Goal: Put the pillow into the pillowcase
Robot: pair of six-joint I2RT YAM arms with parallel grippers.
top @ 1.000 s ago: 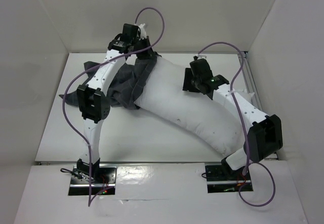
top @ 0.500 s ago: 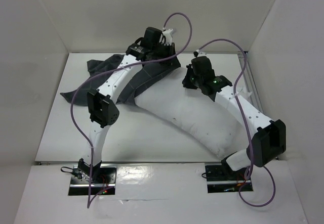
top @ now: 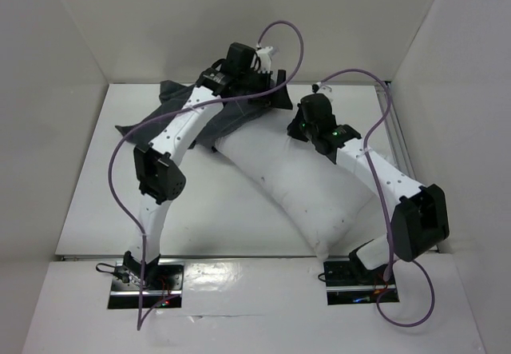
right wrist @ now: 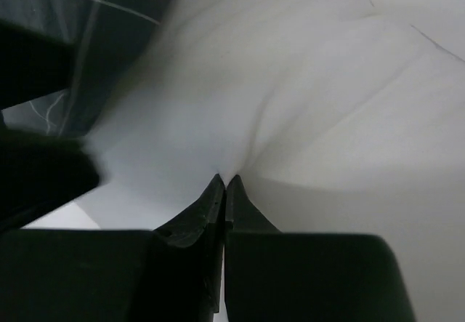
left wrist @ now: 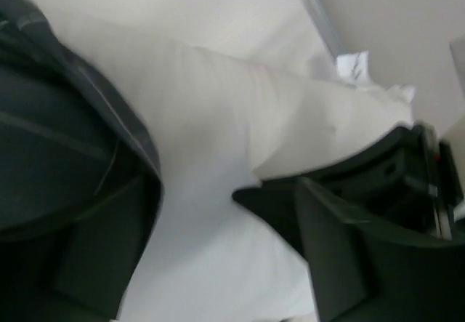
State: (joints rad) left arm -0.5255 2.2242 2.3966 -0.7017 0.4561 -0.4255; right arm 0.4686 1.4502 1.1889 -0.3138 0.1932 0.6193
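Mid-stuffing: right gripper (right wrist: 224,180) pinches soft white rectangular pillow (top: 319,198); left gripper (top: 270,78) gapes open, probably next needing charcoal grid-lined cloth pillowcase (top: 172,102) hem.

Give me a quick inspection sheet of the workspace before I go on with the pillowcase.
Surface: white table.
Job's things: pillow lies curved across the table, mostly uncovered; pillowcase is bunched at its far end, under the left arm.
Clutter: nothing seen.
Hands: left hand open over the pillow, beside the pillowcase edge; right hand shut, pinching a fold of the pillow.
Cables: purple cables, one looping along each arm; no snag seen.
Surroundings: white walls on three sides.
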